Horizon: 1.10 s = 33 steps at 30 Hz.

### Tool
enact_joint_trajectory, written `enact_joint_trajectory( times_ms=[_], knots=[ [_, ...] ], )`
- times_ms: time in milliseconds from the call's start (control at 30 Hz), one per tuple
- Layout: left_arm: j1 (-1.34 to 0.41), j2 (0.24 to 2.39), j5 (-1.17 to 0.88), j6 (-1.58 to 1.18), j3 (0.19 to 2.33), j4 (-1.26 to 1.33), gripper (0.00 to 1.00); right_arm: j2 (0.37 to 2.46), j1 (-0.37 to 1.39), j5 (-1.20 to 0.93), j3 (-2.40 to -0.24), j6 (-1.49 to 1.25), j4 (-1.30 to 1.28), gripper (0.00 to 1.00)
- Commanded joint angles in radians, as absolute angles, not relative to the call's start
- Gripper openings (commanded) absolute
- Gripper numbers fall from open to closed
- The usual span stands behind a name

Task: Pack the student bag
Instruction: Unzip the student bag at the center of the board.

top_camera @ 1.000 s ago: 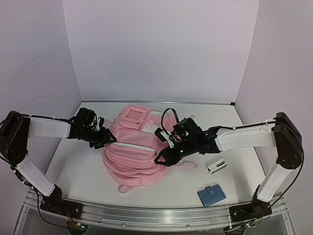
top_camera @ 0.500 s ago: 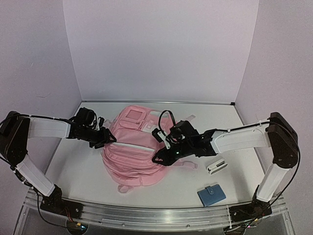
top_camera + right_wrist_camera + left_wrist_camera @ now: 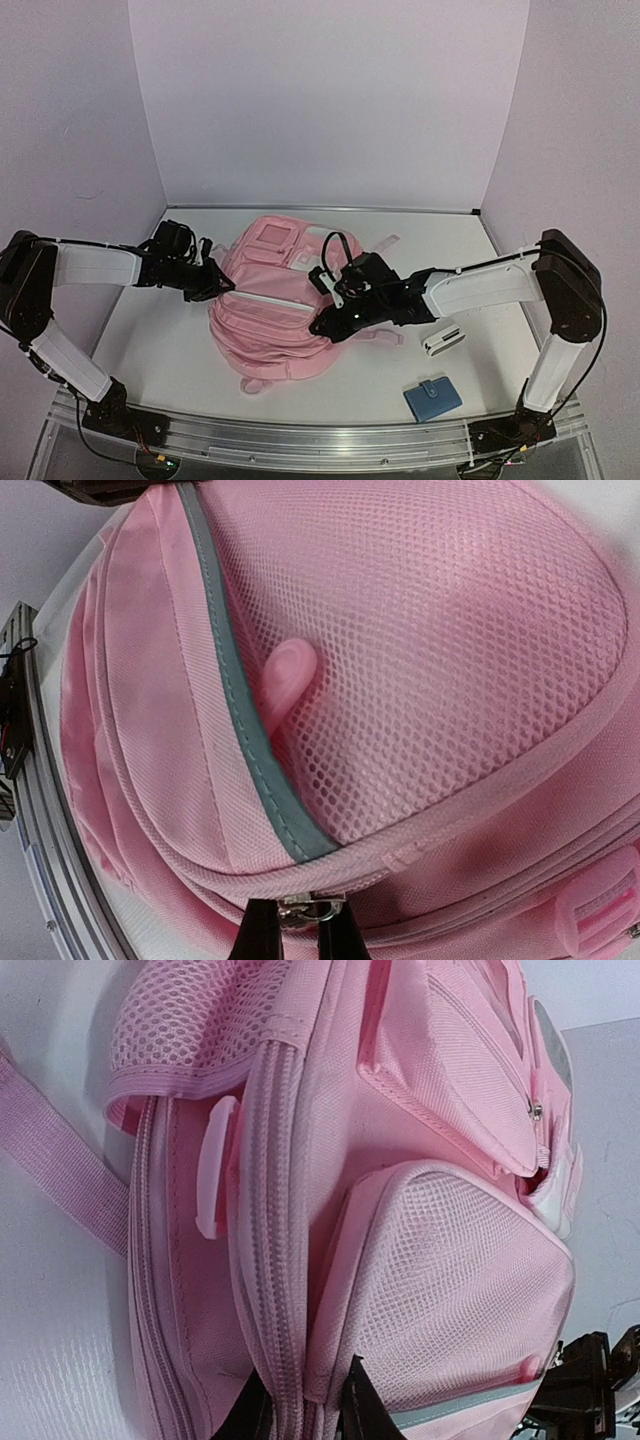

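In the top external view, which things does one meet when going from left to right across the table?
left hand → student bag → right hand → blue wallet. The white case lies just behind the wallet, at nearly the same place across, so it is left out.

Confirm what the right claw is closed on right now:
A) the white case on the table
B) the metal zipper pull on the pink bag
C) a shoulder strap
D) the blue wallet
B: in the right wrist view, the right claw is shut, with the metal zipper pull of the student bag pinched between its tips.
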State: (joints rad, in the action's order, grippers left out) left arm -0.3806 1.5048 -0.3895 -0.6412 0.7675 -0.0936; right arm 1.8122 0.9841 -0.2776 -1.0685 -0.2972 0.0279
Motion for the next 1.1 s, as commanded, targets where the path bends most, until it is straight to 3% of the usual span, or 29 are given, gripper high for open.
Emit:
enact_joint_trajectory(
  times_ms=[0, 300, 533, 833, 1067],
  knots=[
    [-0.383, 1.465, -0.244, -0.768, 0.722, -0.056, 0.00, 1.808, 1.080, -0.251, -1.104, -0.387, -0.001, 0.00],
    [-0.435, 1.412, -0.103, -0.839, 0.714, -0.073, 0.00, 1.898, 1.251, -0.117, -1.242, -0.543, -0.074, 0.00],
    [-0.504, 1.352, -0.019, -0.872, 0.694, -0.093, 0.00, 2.030, 1.264, 0.019, -1.419, -0.630, -0.077, 0.00],
    [-0.661, 1.219, 0.080, -1.034, 0.587, -0.101, 0.00, 2.075, 1.108, 0.028, -1.393, -0.600, -0.077, 0.00],
    [-0.822, 1.396, 0.013, -1.063, 0.665, 0.020, 0.00, 2.010, 0.967, 0.018, -1.317, -0.493, -0.078, 0.00]
  ],
)
